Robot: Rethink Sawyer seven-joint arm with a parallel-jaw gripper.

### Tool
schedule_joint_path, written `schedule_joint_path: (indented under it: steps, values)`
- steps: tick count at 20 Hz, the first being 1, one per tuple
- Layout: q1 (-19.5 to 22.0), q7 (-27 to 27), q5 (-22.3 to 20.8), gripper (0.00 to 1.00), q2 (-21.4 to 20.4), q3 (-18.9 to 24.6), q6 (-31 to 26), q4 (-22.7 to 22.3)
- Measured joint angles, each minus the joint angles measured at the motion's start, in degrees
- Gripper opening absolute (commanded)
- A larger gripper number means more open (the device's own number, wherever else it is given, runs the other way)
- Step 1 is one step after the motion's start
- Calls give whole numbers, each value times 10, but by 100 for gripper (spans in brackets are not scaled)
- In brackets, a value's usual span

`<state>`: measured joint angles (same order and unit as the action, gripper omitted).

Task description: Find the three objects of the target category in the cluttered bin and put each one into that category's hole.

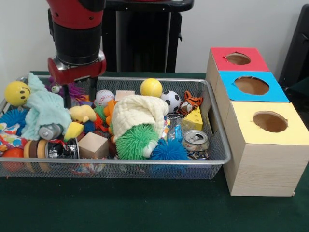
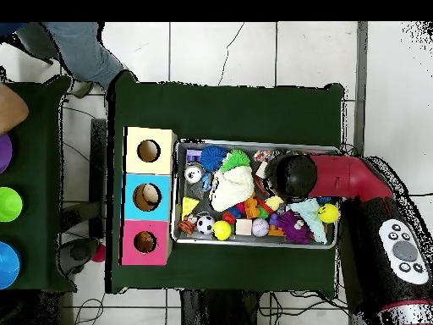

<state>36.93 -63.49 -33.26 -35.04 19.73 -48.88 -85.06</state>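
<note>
The wire mesh bin (image 1: 120,162) is full of toys; it also shows in the overhead view (image 2: 254,242). A yellow plush duck (image 1: 81,115) lies left of middle, next to a mint cloth (image 1: 44,110). An orange striped plush tiger (image 1: 190,102) sits at the back right corner beside a soccer ball (image 1: 170,100). My gripper (image 1: 78,96) hangs open and empty above and in front of the duck. In the overhead view the arm's head (image 2: 292,176) hides the gripper, with the duck (image 2: 275,203) at its edge. The red-topped box's hole (image 1: 237,58) is at the far right, also seen from overhead (image 2: 145,242).
Blue-topped (image 1: 251,85) and yellow-topped (image 1: 270,122) boxes stand in a row with the red one, right of the bin. The bin also holds spiky balls (image 1: 135,141), a cream cloth (image 1: 140,112), a wooden cube (image 1: 93,145), cans (image 1: 195,140) and yellow balls (image 1: 151,87). A person's leg (image 2: 80,51) shows at the overhead view's top left.
</note>
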Motion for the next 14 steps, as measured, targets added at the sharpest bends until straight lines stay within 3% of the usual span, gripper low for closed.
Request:
schedule_joint_path:
  steps: [7, 14]
  values:
    - [-21, 0, -23, 100, 40, -36, 23, 16]
    - [-30, 0, 1, 100, 80, -65, 23, 18]
